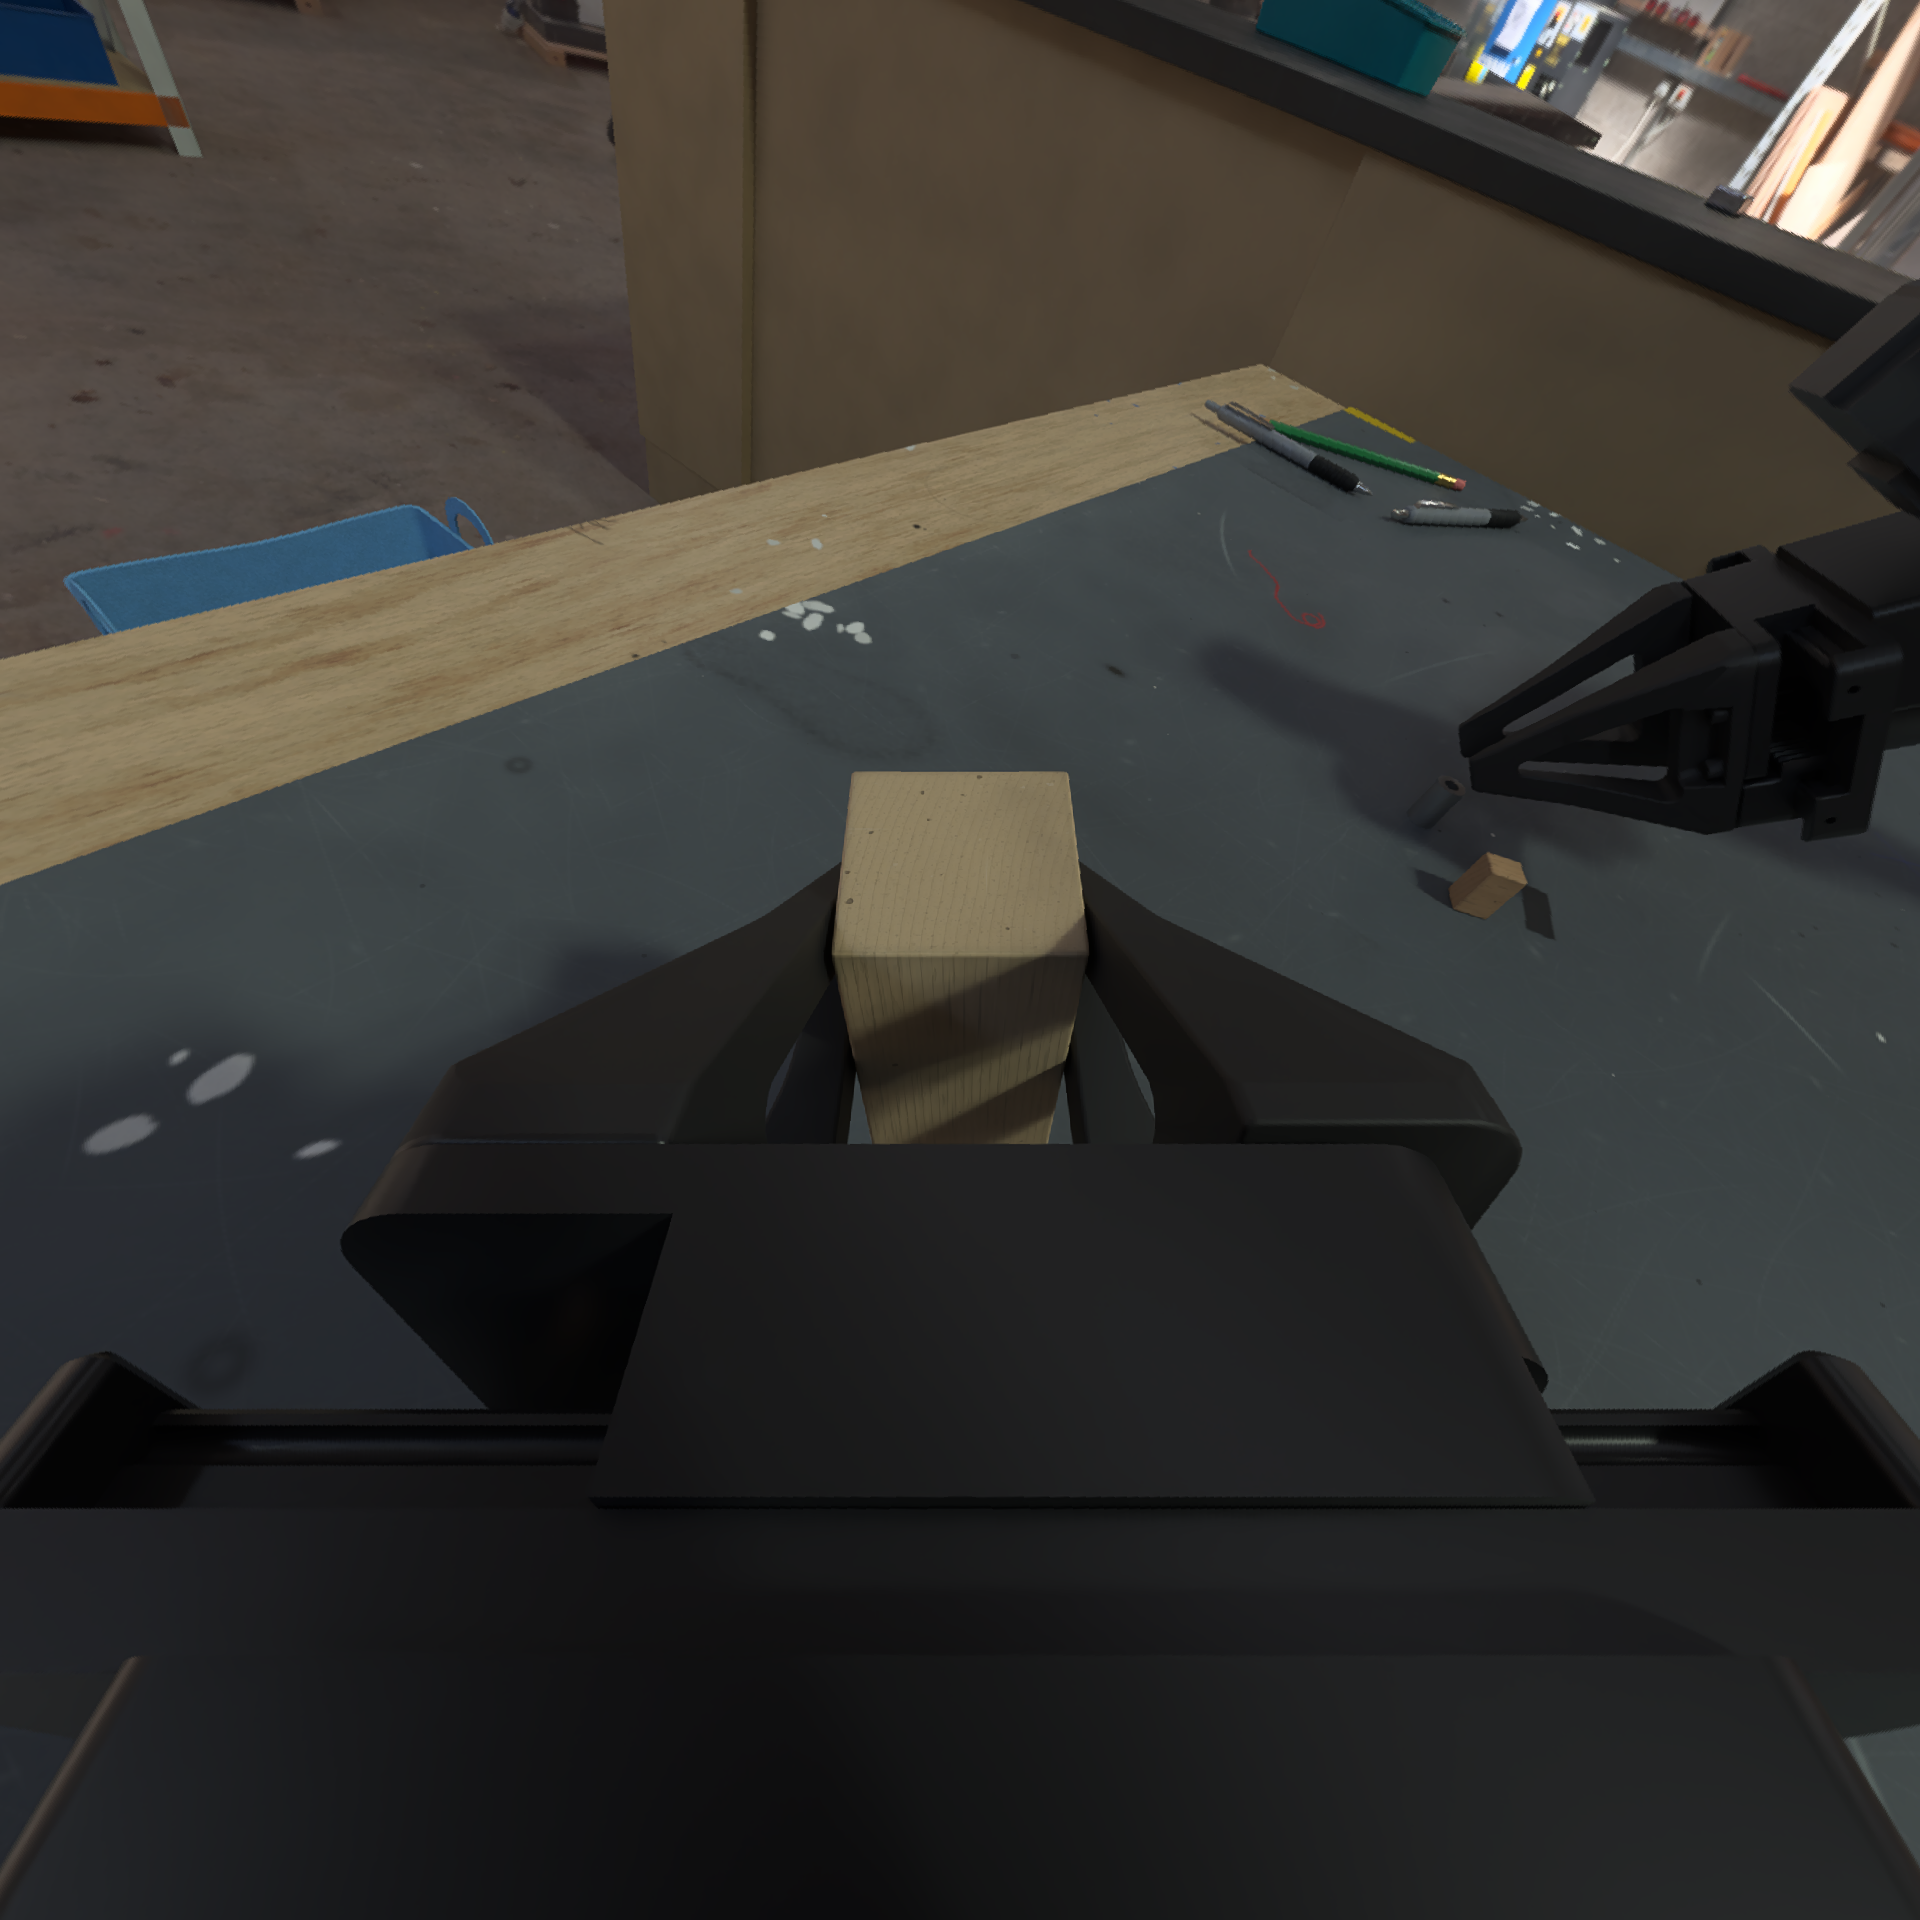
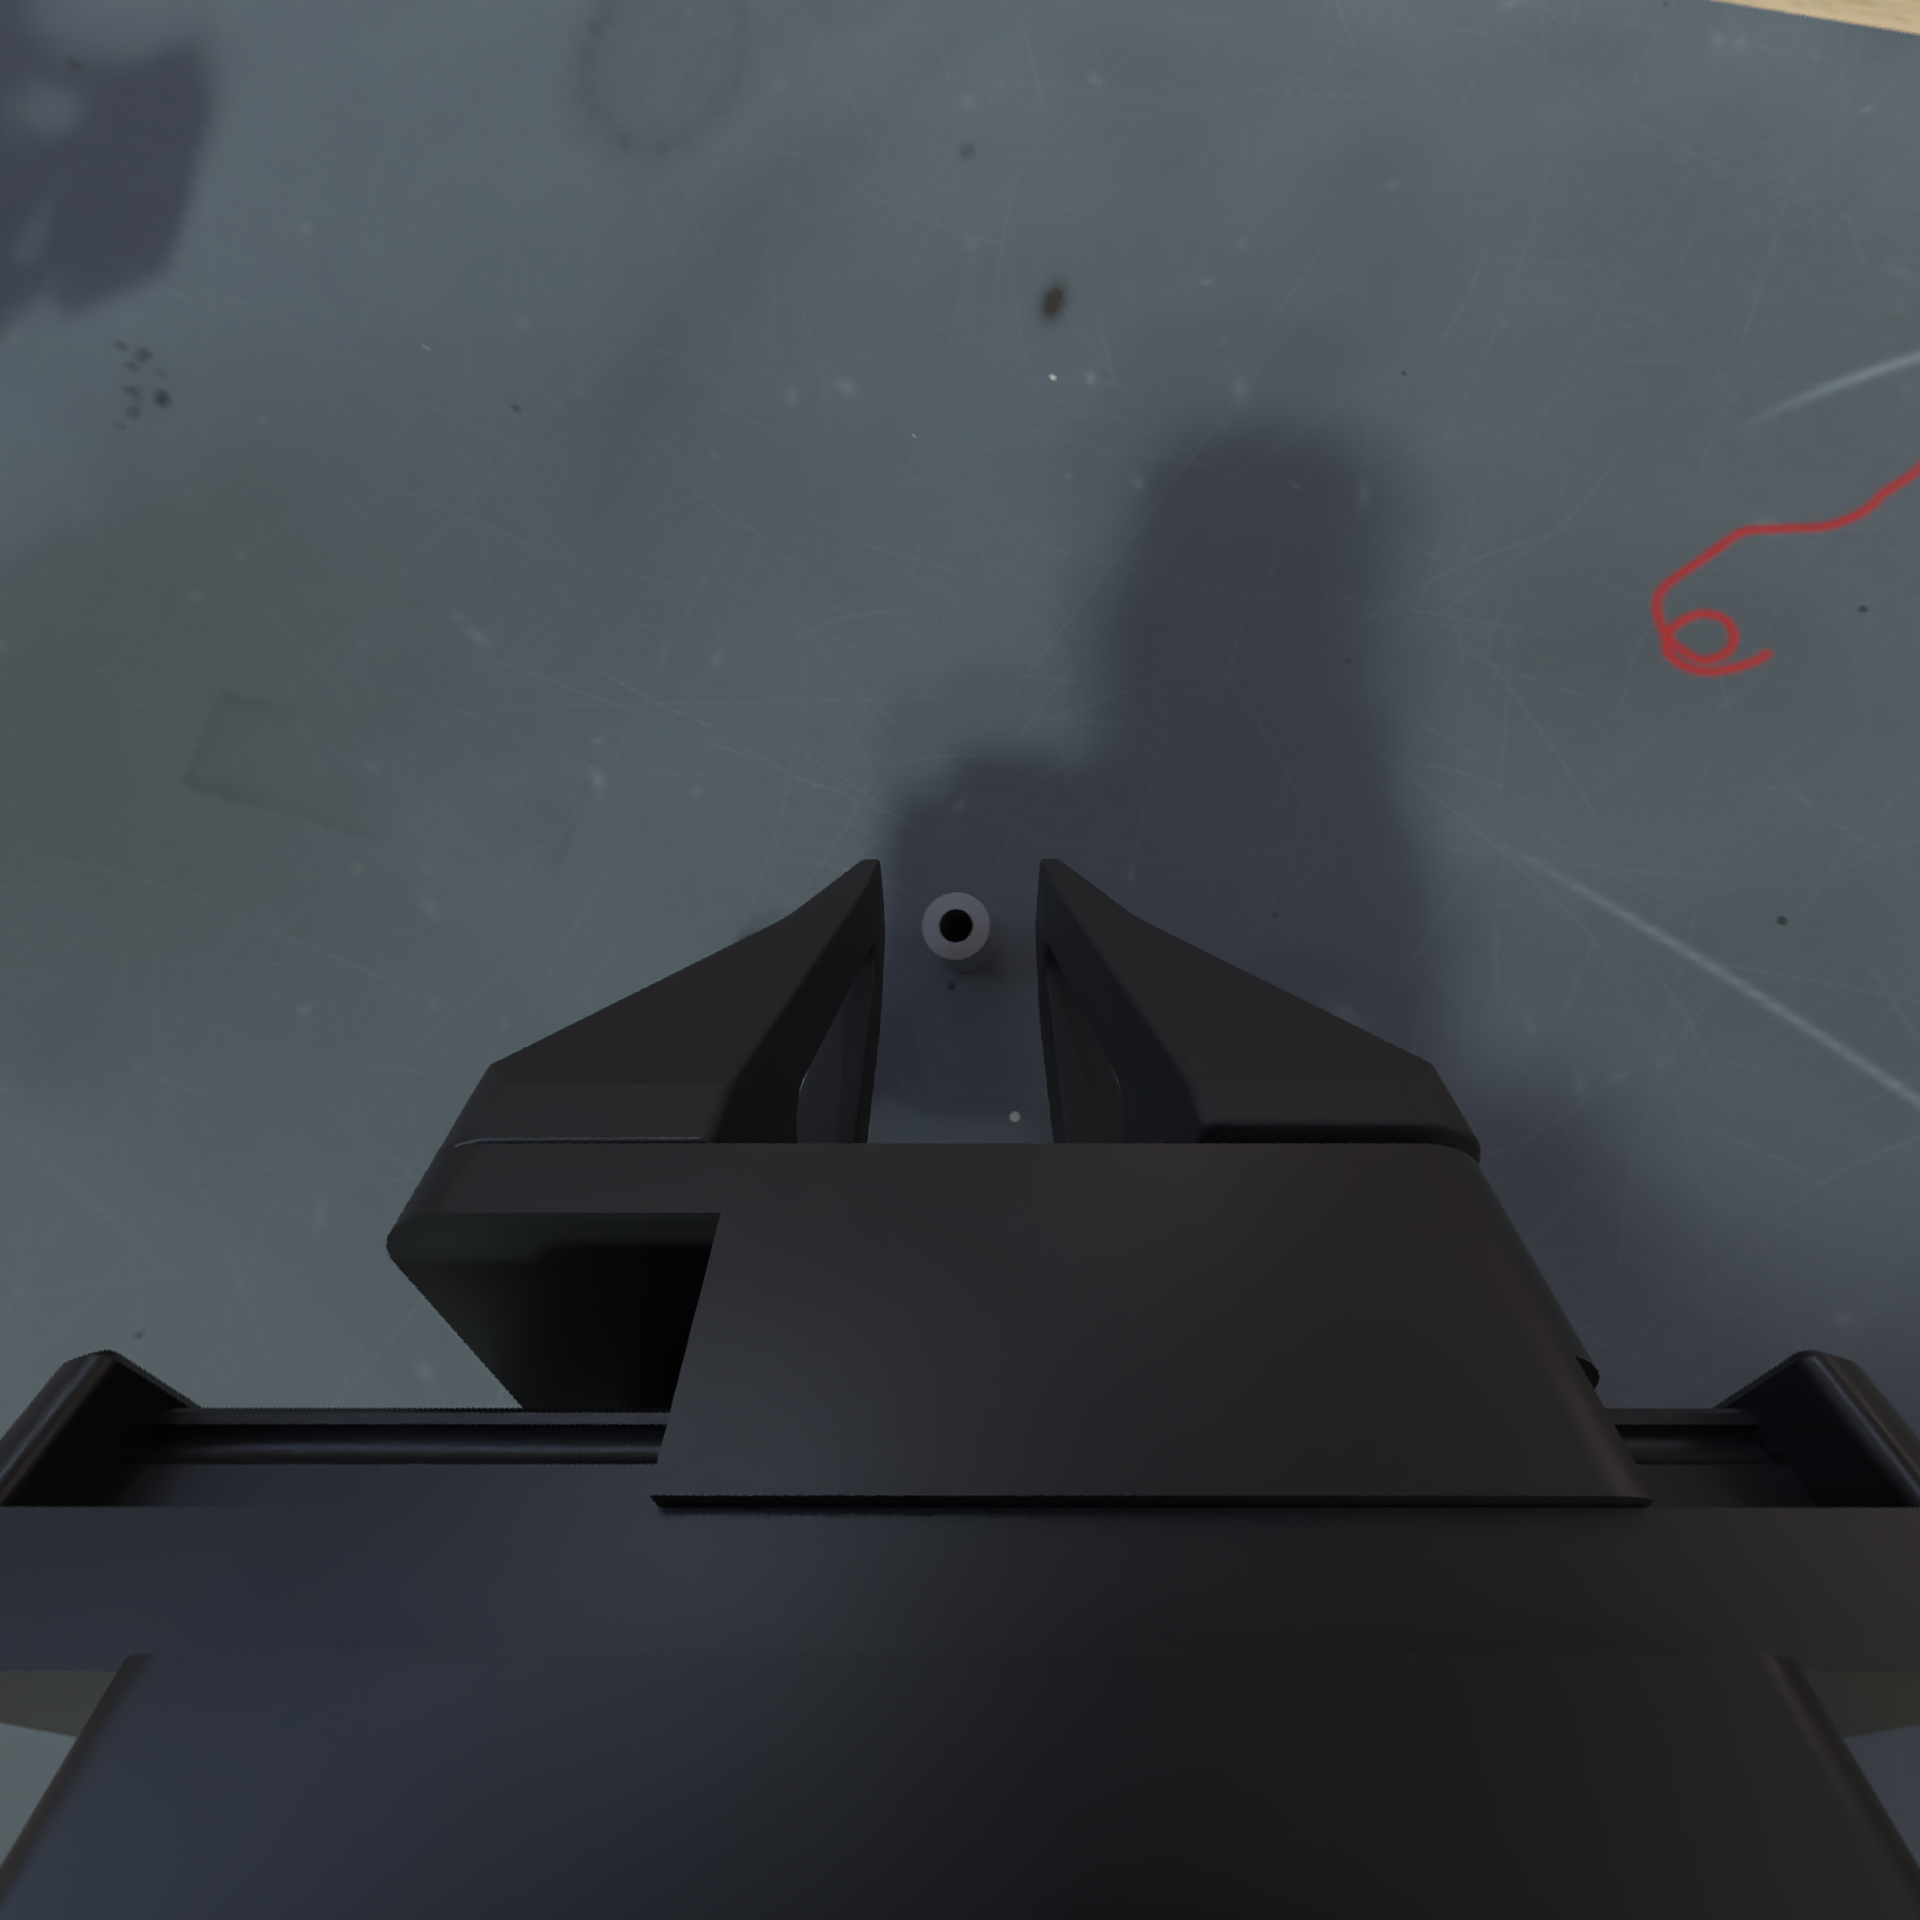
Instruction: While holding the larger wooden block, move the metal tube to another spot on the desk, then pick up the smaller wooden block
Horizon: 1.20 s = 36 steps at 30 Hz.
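Observation:
My left gripper is shut on the larger wooden block, a pale upright block held above the grey desk mat. The smaller wooden block lies on the mat at the right. The metal tube, short and grey, lies just beyond it, at the tips of my right gripper. In the right wrist view the right gripper is open, pointing down at the mat, with the metal tube seen end-on between its fingertips, touching neither.
Pens, a marker and a green pencil lie at the mat's far right corner. A red scribble marks the mat. The wooden desk edge runs along the far side. A blue bin stands on the floor beyond it.

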Motion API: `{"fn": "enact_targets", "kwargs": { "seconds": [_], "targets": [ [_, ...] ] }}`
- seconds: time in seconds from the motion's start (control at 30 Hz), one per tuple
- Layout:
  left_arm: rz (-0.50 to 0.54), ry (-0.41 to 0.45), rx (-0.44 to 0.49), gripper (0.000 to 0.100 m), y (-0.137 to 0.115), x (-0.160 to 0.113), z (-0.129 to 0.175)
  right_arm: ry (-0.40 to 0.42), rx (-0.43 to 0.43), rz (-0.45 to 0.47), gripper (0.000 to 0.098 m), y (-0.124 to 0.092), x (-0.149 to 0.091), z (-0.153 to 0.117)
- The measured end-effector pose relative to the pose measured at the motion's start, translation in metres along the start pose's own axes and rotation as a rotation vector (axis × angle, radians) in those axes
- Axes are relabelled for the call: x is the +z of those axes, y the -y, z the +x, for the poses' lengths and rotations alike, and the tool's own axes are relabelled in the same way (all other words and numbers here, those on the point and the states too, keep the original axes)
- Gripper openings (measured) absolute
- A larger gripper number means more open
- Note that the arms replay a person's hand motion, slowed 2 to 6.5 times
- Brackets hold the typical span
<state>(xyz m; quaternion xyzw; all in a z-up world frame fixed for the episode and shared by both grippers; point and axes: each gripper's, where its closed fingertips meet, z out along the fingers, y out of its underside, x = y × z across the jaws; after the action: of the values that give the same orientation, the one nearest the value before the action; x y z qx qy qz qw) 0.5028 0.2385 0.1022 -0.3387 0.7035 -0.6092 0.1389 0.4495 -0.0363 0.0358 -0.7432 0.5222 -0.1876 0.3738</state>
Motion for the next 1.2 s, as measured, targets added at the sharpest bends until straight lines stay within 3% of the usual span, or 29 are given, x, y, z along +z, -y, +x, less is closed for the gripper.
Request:
{"fn": "enact_targets", "kwargs": {
  "seconds": [0.13,0.53,0.6,0.7,0.93,1.07,1.2],
  "targets": [
    [-0.001,0.000,0.001,0.030,0.000,0.000,0.000,-0.033,-0.025,-0.033,0.0231,-0.003,0.005,0.003],
    [-0.004,-0.001,-0.002,0.030,0.000,0.000,0.000,0.001,-0.030,-0.100,0.0169,-0.010,0.017,-0.001],
    [-0.004,-0.001,-0.002,0.030,0.000,0.000,0.000,0.002,-0.033,-0.095,0.0116,-0.009,0.017,-0.002],
    [-0.004,-0.001,-0.002,0.030,0.000,0.000,0.000,0.012,-0.033,-0.042,0.0116,-0.001,0.012,-0.003],
    [-0.004,-0.001,-0.003,0.030,-0.001,0.000,0.000,0.011,-0.004,0.172,0.0118,0.033,-0.042,0.007],
    [-0.001,-0.002,-0.009,0.030,0.000,0.000,0.000,-0.119,0.032,0.219,0.0118,0.035,-0.086,0.043],
    [0.005,-0.012,-0.015,0.030,0.001,0.000,0.001,-0.308,0.079,0.189,0.0118,0.013,-0.132,0.093]
  ]
}}
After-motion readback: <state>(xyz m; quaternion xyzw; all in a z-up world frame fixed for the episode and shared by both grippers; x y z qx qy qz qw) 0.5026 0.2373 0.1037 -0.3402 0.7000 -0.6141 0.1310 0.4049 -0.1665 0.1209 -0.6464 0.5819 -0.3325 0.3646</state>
